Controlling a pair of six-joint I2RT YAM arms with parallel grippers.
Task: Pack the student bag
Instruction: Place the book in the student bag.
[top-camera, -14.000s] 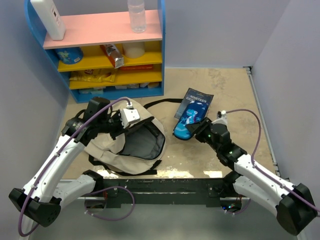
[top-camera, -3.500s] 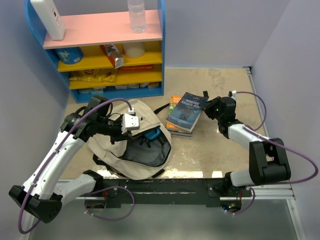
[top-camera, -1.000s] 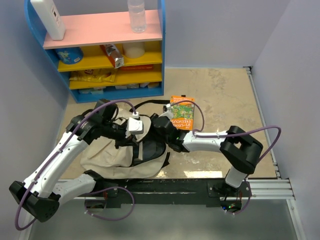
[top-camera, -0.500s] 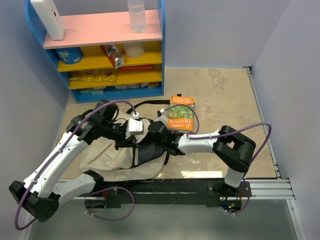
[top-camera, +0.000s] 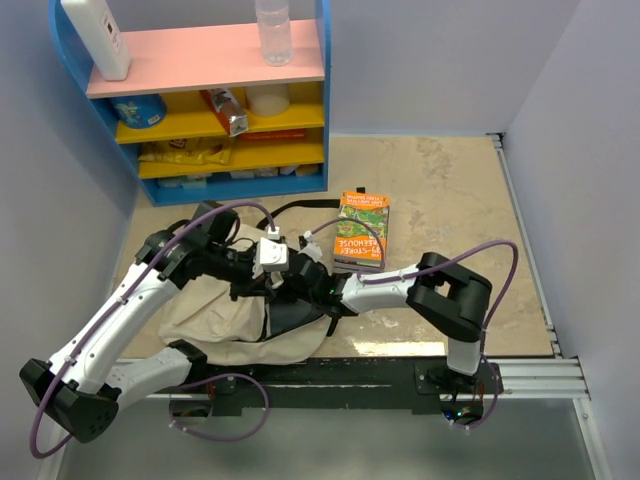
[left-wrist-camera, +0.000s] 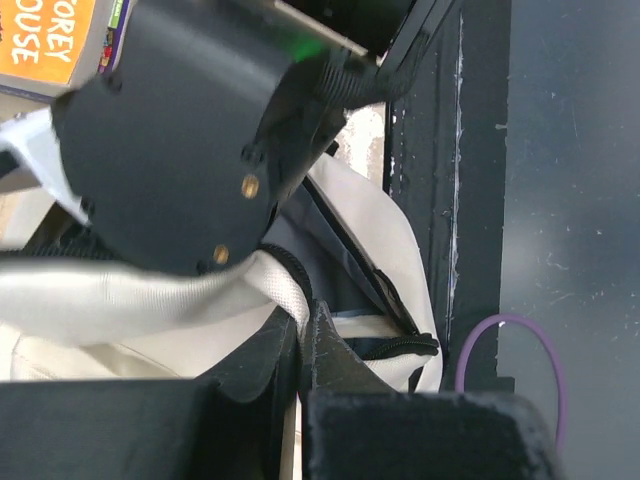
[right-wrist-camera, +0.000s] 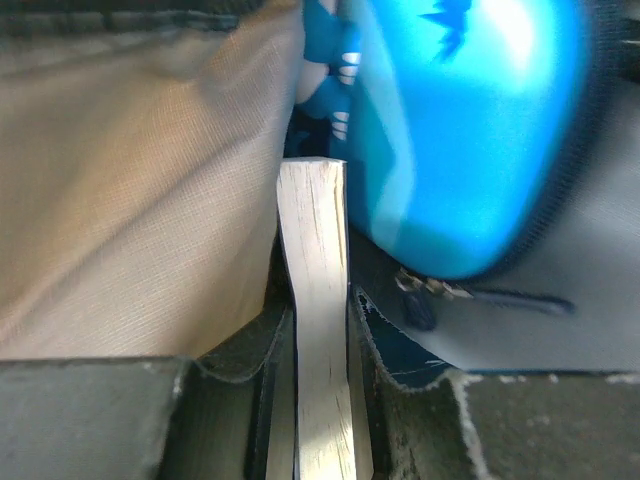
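Holding open the mouth of the student bag (top-camera: 210, 315), slumped at the near left of the table (top-camera: 450, 200) in front of the shelf (top-camera: 200, 50), with the left gripper (left-wrist-camera: 300, 328) pressed together on its cream rim. Reaching in from the right with the right gripper (right-wrist-camera: 312, 335), clamped on the pale page edge of a book (right-wrist-camera: 315, 230), long axis along the reach, beside a blue pouch (right-wrist-camera: 460, 130) already inside. Likely only pushing deeper and letting go left to do. Just right of the bag, an orange book (top-camera: 361, 230), nearer the right gripper.

Beige table (top-camera: 450, 200) carries student bag (top-camera: 205, 315), orange book (top-camera: 362, 230) and blue shelf (top-camera: 190, 55).
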